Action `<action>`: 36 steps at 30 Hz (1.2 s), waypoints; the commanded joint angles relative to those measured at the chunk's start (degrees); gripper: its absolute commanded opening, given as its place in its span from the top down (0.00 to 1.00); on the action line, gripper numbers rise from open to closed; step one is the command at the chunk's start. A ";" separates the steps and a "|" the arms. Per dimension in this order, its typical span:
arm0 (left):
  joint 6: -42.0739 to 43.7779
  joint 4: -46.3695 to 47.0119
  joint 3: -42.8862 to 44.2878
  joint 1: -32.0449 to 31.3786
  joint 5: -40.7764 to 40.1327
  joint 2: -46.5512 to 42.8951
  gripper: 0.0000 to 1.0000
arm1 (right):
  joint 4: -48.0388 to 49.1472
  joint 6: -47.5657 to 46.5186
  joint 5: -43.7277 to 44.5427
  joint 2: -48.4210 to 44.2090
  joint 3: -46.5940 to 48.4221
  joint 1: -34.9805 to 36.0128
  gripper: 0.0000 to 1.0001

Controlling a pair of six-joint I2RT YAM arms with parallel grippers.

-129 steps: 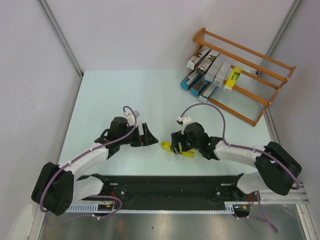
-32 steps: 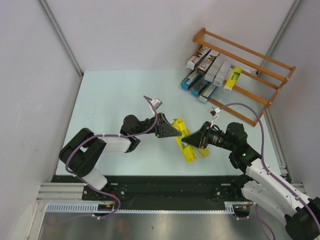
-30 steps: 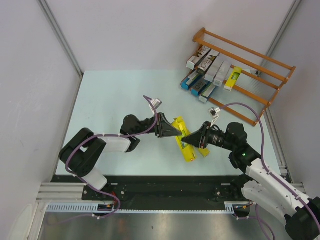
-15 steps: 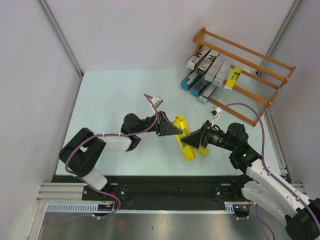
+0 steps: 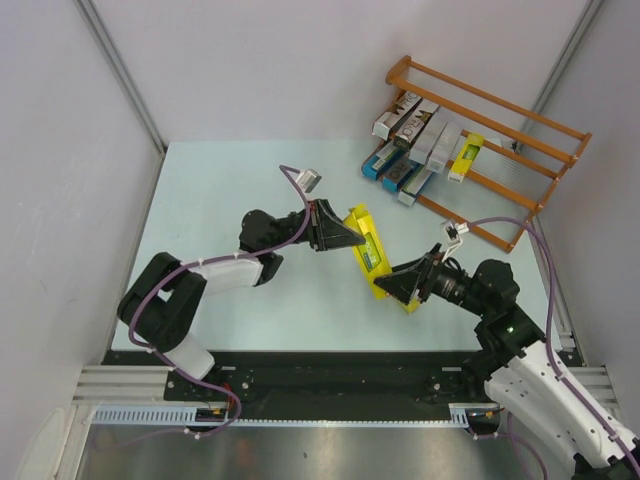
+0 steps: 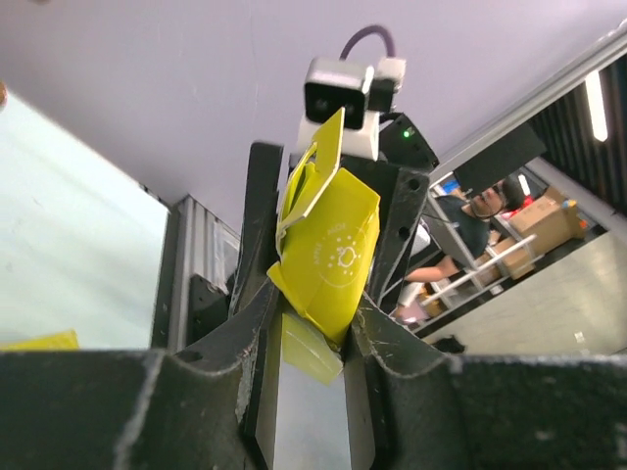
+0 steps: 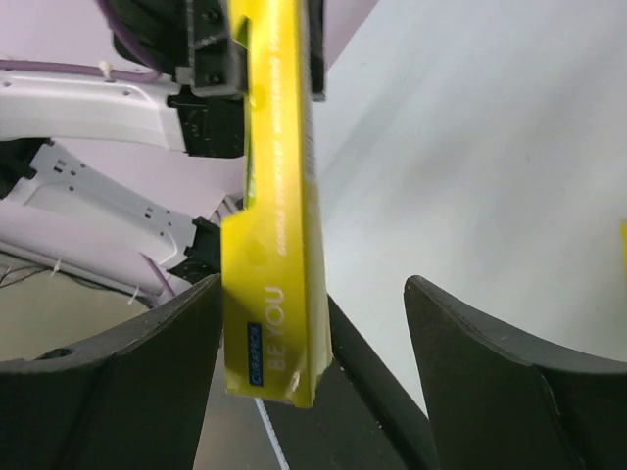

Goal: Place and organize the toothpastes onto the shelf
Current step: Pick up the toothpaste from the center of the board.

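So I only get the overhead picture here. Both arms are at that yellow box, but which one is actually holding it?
Observer: The left gripper. Its wrist camera shows it pinched shut on one end of the yellow carton.
Operator: And the other arm?
Observer: The right gripper is wide open. In its own camera the carton passes through the gap, with clear space on one side.
Operator: Anything printed on it?
Observer: Yes, the right wrist view shows "BE YOU" near the carton's end.
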 commanded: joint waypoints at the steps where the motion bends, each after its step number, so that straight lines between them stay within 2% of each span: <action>1: 6.97 2.57 4.37 0.20 0.38 -3.74 0.97 | -9.99 -3.08 5.76 -3.69 4.42 0.45 0.22; 7: 15.15 -13.03 7.45 0.11 -0.24 -5.50 0.97 | -15.09 -4.84 11.39 -6.95 5.30 2.12 0.27; 12: 19.29 -21.11 9.30 -0.15 -0.42 -6.03 0.98 | -14.84 -5.54 14.55 -5.98 5.48 5.64 0.39; 17: 19.03 -21.39 10.09 -0.15 0.02 -5.77 0.97 | -15.45 -7.56 21.93 -4.05 5.56 11.78 0.41; 19: 18.59 -21.31 10.18 -0.24 0.11 -5.68 0.97 | -15.19 -7.91 24.47 -3.70 5.65 13.37 0.49; 20: 18.50 -21.13 10.18 -0.33 0.20 -5.41 0.97 | -15.01 -8.09 24.92 -3.43 5.57 14.42 0.57; 23: 18.32 -20.95 10.18 -0.33 0.55 -5.24 0.96 | -14.92 -8.09 26.33 -3.61 5.57 15.66 0.67; 25: 18.15 -20.95 10.18 -0.33 0.81 -5.15 0.94 | -15.18 -8.00 27.30 -4.04 5.65 15.92 0.70; 27: 18.23 -21.04 10.18 -0.33 0.99 -5.06 0.88 | -15.36 -7.91 28.00 -5.10 5.57 16.01 0.71; 30: 19.19 -21.92 9.91 -0.33 0.90 -5.23 0.73 | -15.80 -7.65 28.79 -6.42 5.56 16.01 0.74; 31: 19.55 -22.79 9.91 -0.24 0.81 -5.41 0.61 | -15.97 -7.56 28.97 -6.85 5.56 16.01 0.74; 33: 21.47 -24.37 9.83 -0.24 0.55 -6.20 0.51 | -16.33 -7.39 29.15 -7.82 5.56 15.93 0.74; 34: 22.53 -26.99 9.91 -0.24 0.11 -6.64 0.39 | -16.68 -7.30 29.15 -8.09 5.65 16.01 0.75; 36: 26.92 -31.12 10.18 -0.33 -0.85 -8.30 0.23 | -16.86 -6.77 30.90 -8.70 5.65 16.01 0.75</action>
